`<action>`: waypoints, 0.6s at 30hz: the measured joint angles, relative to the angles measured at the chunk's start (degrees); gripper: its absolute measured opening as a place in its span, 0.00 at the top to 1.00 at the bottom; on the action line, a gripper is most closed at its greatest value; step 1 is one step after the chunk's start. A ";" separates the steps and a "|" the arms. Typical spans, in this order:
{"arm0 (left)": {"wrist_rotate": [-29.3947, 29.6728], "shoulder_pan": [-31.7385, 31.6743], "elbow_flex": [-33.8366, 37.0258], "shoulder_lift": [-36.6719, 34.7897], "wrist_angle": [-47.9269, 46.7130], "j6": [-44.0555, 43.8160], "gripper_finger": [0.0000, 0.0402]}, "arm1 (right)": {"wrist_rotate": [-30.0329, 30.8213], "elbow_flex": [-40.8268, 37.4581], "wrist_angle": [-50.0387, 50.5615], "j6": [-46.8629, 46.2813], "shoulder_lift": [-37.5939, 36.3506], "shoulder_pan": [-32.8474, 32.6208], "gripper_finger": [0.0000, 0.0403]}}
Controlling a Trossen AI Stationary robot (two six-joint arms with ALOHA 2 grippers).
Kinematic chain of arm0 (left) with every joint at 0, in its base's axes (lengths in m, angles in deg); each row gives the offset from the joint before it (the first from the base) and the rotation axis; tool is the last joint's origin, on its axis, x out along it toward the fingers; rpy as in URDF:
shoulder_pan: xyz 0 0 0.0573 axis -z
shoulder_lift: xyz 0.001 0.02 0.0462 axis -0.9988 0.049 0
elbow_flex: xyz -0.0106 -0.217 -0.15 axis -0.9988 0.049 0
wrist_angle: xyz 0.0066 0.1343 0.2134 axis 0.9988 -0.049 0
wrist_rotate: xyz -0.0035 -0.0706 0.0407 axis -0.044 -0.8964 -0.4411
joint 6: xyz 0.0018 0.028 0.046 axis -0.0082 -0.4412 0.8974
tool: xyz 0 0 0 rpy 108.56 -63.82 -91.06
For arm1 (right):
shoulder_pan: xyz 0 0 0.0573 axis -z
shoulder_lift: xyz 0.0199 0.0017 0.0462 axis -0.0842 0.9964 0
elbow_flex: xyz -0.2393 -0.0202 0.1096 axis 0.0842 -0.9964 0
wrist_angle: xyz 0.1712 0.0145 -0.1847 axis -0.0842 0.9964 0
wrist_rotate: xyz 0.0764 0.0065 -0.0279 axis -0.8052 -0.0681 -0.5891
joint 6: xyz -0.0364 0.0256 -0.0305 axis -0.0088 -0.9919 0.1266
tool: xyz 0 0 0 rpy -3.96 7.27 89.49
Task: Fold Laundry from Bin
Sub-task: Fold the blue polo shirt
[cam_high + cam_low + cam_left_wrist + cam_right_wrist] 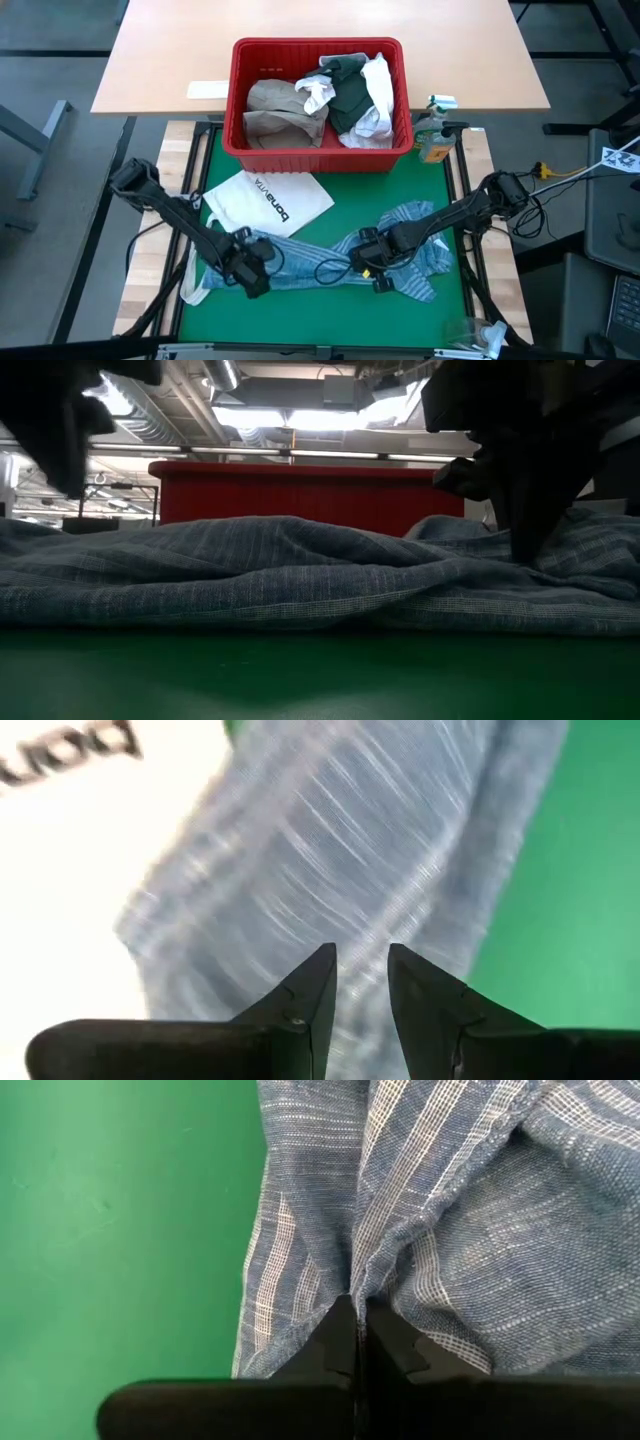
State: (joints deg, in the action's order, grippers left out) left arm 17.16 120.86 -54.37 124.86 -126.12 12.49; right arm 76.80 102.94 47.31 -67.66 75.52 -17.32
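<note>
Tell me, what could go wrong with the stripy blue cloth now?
The right gripper is shut on only a thin fold of the blue-striped cloth, so it might slip out when pulled. The left gripper is open above the cloth's other end and grips nothing, so a pull could drag the cloth sideways. That end lies against the white tote bag, which might get grabbed or dragged along.

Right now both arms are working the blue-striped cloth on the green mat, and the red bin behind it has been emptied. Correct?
Not quite. The bin is not empty: the high view shows a tan shirt, a dark top and white pieces inside. The rest holds: both arms are at the blue-striped cloth on the green mat.
</note>
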 joint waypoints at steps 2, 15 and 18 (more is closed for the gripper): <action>2.85 -1.66 0.00 -0.53 -2.14 0.85 0.78 | 0.01 0.00 0.02 -0.01 0.00 0.00 0.98; -1.57 -15.40 0.04 -0.17 -7.49 12.80 0.62 | 0.02 -0.02 0.02 -0.02 0.02 0.00 0.98; -1.02 -17.37 0.04 -0.17 -7.00 18.65 0.57 | 0.02 -0.02 0.02 -0.02 0.02 0.00 0.98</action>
State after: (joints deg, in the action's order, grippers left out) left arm 16.14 103.49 -54.33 124.70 -133.13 31.14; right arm 76.82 102.91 47.33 -67.68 75.54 -17.32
